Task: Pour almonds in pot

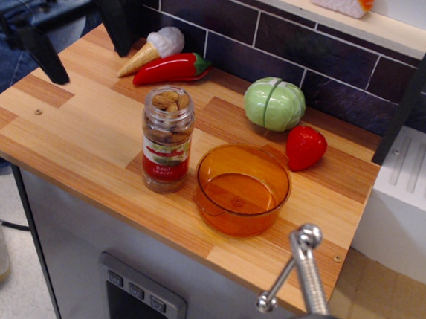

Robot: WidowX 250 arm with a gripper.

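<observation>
Black robot gripper (82,40) is way up in the top-left corner, hanging over the wooden counter (72,143) w/ both fingers pointing down, spread wide, nothing between them. It's well left of and above the clear cylindrical spice jar (167,139), not touching it. Jar stands upright, no lid, brown almonds (167,99) visible at the top. Just right of the jar, nearly touching, sits the round translucent orange plastic pot (241,189), nothing in it. Behind the jar: red toy pepper (169,68); back-right of it green cabbage (274,103), then red strawberry (305,147).
</observation>
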